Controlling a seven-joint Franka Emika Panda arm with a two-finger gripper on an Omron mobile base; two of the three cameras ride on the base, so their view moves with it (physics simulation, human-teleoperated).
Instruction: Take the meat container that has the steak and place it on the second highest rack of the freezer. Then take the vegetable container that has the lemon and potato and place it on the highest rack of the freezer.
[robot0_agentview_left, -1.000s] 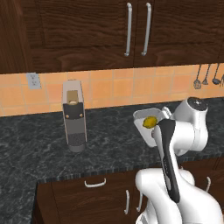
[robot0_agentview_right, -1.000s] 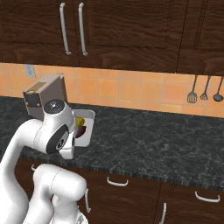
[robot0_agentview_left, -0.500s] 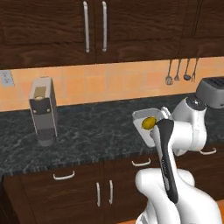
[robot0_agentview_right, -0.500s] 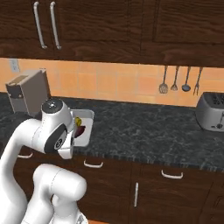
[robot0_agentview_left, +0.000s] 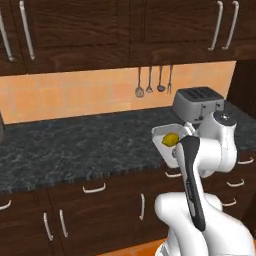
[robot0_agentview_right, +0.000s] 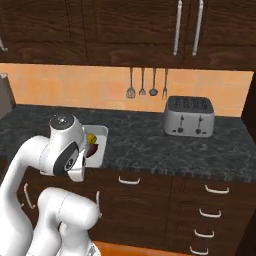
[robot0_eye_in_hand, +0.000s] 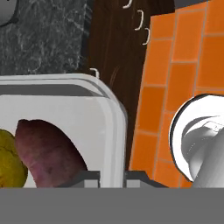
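**Hand view: jaws clamped on the rim of the vegetable container**

Hand view shows the gripper (robot0_eye_in_hand: 110, 177) with its two finger tips drawn close together, pinching the rounded white rim of the vegetable container (robot0_eye_in_hand: 111, 118) between them. Inside the tray, just beside the pinched rim, lies the dark purple-brown potato (robot0_eye_in_hand: 48, 153), and the yellow lemon (robot0_eye_in_hand: 11, 162) touches the potato on the side away from the rim. Beyond the tray's rim are dark wooden cabinet fronts (robot0_eye_in_hand: 116, 48), the speckled black counter (robot0_eye_in_hand: 41, 35) and an orange tiled floor (robot0_eye_in_hand: 183, 65).

From the left base view, the tray (robot0_agentview_left: 172, 137) is held up off the counter (robot0_agentview_left: 75, 145), close against the white arm's wrist, tilted, with the lemon (robot0_agentview_left: 171, 139) resting in it. The toaster (robot0_agentview_left: 198, 103) stands on the counter behind the tray and to its right, near it. Hanging utensils (robot0_agentview_left: 150, 82) are on the orange backsplash above the toaster's left side.

From the right base view, the tray (robot0_agentview_right: 97, 145) sits well to the left of the toaster (robot0_agentview_right: 189, 116), with the lemon (robot0_agentview_right: 91, 138) and the potato (robot0_agentview_right: 93, 148) partly hidden by the arm.
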